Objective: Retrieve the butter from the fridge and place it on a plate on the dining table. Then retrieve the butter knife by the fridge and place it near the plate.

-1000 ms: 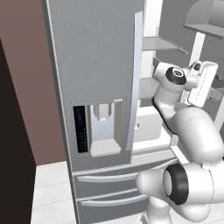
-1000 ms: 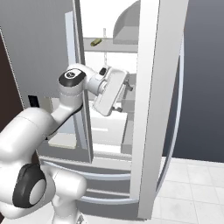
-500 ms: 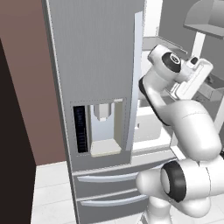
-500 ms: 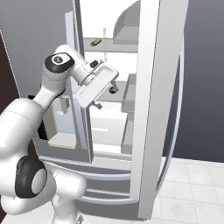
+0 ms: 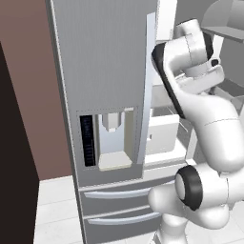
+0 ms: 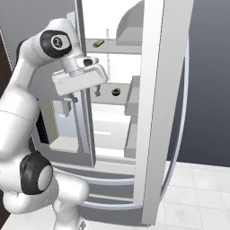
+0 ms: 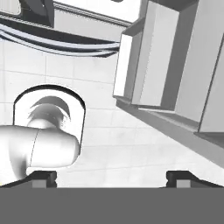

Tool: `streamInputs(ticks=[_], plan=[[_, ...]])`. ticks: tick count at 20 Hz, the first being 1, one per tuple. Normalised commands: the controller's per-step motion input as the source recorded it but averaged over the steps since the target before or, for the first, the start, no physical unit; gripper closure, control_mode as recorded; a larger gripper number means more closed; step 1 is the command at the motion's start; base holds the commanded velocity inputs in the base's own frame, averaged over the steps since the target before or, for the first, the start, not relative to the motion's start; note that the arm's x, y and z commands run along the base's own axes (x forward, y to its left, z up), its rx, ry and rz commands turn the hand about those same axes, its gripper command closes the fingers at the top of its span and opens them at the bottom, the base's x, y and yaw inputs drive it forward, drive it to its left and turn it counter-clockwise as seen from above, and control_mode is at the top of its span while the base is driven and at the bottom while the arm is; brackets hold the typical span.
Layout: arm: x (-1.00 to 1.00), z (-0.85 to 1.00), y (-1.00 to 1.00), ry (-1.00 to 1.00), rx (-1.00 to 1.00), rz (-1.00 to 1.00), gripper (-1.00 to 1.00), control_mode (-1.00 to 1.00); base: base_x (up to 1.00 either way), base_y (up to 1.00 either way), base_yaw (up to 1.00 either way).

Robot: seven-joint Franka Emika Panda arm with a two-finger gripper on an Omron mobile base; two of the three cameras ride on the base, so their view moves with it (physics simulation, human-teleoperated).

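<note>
Butter [image 6: 98, 43]: one small pale-yellow stick, on the top shelf [image 6: 112, 48] inside the fridge [image 5: 102, 86], above the claw [image 6: 85, 95] and a little to its right in the right base view. Too small to read its surface.

Handling, as judged: light, stiff enough if cold, but soft-skinned and slick, so a hard squeeze would dent it or squirt it out. Best taken across the short width, at mid-length, pads flat on the two long faces, gentle closure. It lies around the shelf's mid-depth, so approach from the front, level with the shelf.

Claw: fingers well apart, nothing between them. In the hand view the two dark tips [image 7: 42, 177] stand wide, pointing down at the tiled floor [image 7: 131, 148], with door bins [image 7: 153, 61] up and to the right. So the hand faces downward, not toward the shelf; I judge it needs to rise and turn before any grasp.

Counts:
- butter: one
- small dark round thing [image 6: 115, 92]: one, on the shelf just right of the claw, about level with it; kind unclear
- fridge: one, right door [image 6: 157, 108] swung open, left door shut with dispenser [image 5: 110, 138]
- bottom drawers [image 5: 114, 193]: two, below the claw
- claw: one
</note>
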Motion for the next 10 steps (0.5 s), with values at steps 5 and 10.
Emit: streamInputs(ticks=[5, 10], plan=[[0.00, 0.00, 0.90, -0.40, 0.46, -0.01, -1.00, -1.00, 0.00, 0.00, 0.00], [0.02, 0.00, 0.88, -0.43, 0.38, 0.00, -1.00, -1.00, 0.00, 0.00, 0.00]])
